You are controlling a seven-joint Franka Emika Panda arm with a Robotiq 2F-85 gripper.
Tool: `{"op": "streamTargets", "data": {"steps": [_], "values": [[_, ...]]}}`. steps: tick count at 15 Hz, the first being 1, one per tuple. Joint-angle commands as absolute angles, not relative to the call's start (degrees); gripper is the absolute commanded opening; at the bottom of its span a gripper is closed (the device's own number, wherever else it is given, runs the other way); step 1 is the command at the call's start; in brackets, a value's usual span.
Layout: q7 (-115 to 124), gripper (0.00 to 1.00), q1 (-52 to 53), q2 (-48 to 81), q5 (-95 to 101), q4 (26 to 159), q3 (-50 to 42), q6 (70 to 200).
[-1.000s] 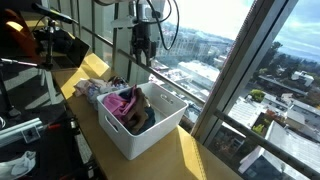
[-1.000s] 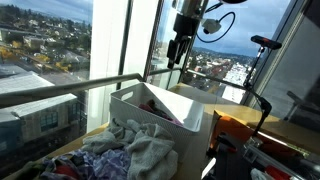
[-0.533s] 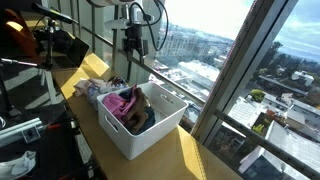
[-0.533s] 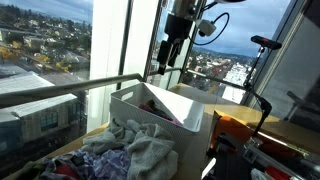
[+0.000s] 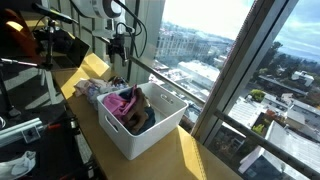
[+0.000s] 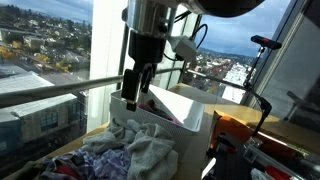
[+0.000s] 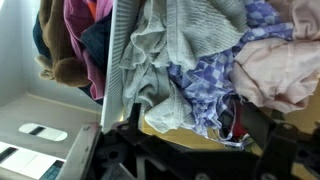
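Note:
My gripper hangs open and empty in the air, over the loose pile of clothes next to the white basket. The basket holds pink and dark garments. In the other exterior view the gripper sits at the basket's near end, above the clothes pile. In the wrist view, the gripper frames a grey-green garment, a blue patterned cloth and a pink one. The basket wall stands to their left.
The basket and pile rest on a yellow wooden tabletop against tall windows with a metal rail. Black equipment and cables crowd one side. An orange and black device sits beyond the basket.
The arm has swung away from above the basket towards the pile of clothes beside it and come lower. The jaws have widened to fully open.

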State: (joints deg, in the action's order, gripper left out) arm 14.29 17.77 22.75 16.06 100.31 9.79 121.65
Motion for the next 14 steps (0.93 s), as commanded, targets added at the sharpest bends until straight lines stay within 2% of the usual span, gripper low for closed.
{"op": "streamTargets", "data": {"steps": [1, 9, 14], "values": [[13.36, 1.0, 18.58, 27.55, 14.45, 96.87, 9.53, 121.94], [13.1, 1.0, 18.92, 34.68, 11.99, 94.54, 9.18, 122.36], [12.82, 1.0, 19.53, 42.39, 11.85, 92.33, 8.73, 129.18]]}}
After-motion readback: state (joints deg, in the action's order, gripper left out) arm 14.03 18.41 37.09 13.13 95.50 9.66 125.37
